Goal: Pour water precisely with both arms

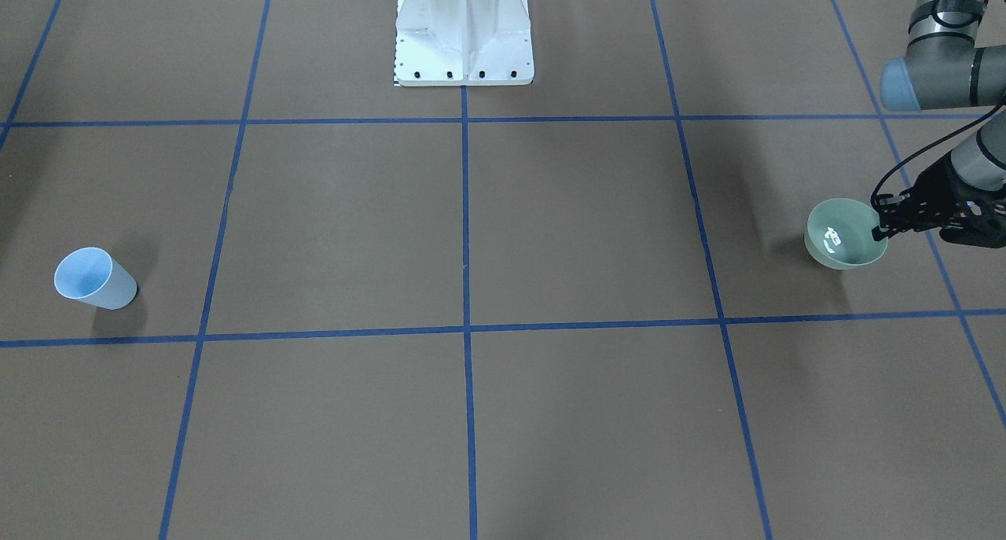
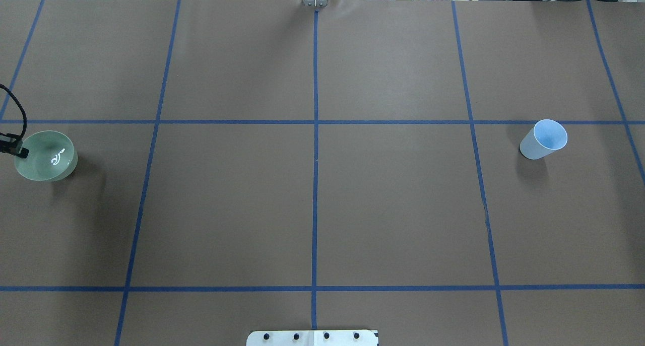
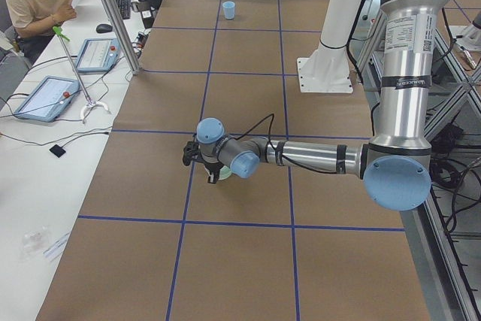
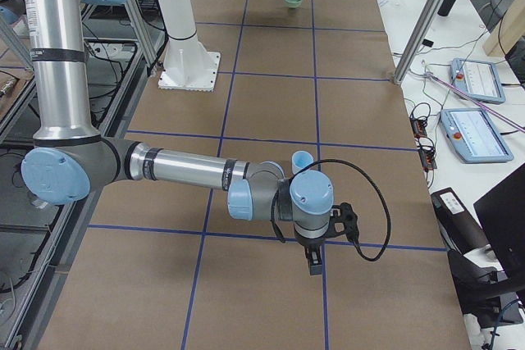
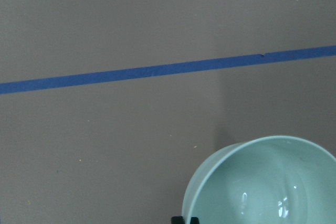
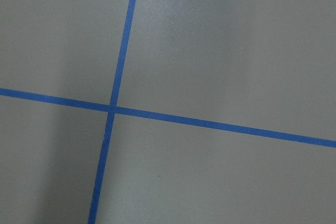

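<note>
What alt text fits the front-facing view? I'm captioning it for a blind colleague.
The left end effector grips the rim of a pale green bowl at the right edge of a brown table gridded with blue tape. A light blue cup stands alone at far left.

left arm (image 3: pixel 316 157) low at green bowl (image 1: pixel 845 233); right arm (image 4: pixel 189 174) near blue cup (image 1: pixel 94 279).
</note>
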`<state>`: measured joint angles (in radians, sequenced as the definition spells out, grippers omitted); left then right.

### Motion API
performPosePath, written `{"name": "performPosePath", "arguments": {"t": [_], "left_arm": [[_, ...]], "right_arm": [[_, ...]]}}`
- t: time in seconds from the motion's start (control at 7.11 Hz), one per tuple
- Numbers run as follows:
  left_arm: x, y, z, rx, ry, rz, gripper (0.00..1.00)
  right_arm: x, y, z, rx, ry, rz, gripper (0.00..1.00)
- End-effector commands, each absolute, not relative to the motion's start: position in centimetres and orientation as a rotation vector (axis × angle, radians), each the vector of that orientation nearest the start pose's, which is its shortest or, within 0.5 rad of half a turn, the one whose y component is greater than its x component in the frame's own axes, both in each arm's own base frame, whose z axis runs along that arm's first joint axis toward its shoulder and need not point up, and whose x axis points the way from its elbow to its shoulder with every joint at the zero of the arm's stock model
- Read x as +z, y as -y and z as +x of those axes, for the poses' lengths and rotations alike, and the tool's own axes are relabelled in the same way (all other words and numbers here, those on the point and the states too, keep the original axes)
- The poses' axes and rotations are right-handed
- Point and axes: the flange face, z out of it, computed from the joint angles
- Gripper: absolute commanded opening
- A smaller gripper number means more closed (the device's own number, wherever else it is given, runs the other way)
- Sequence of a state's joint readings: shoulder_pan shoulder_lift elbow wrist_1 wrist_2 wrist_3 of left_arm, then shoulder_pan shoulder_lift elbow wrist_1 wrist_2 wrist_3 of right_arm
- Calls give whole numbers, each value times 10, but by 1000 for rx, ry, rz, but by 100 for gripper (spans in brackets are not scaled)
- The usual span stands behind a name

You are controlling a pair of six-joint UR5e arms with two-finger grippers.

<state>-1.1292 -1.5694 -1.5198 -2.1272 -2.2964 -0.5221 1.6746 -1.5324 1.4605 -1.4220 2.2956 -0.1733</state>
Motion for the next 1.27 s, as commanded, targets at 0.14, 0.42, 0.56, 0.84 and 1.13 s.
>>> {"name": "performPosePath", "arguments": {"t": [0.14, 0.42, 0.56, 0.84, 1.13], "left_arm": [[631, 495, 161, 107, -853, 96, 40], [628, 496, 160, 113, -859, 104, 86], [619, 495, 156, 115, -894, 101, 100], [588, 509, 83, 30, -954, 185, 100], [594, 513, 47, 88, -915, 236, 100]], "right_arm": [[681, 503, 120, -95, 705, 176, 100], [681, 503, 120, -95, 706, 176, 100], [681, 503, 120, -93, 708, 175, 100], [681, 503, 120, -93, 707, 174, 100], [681, 503, 120, -94, 707, 173, 100]]}}
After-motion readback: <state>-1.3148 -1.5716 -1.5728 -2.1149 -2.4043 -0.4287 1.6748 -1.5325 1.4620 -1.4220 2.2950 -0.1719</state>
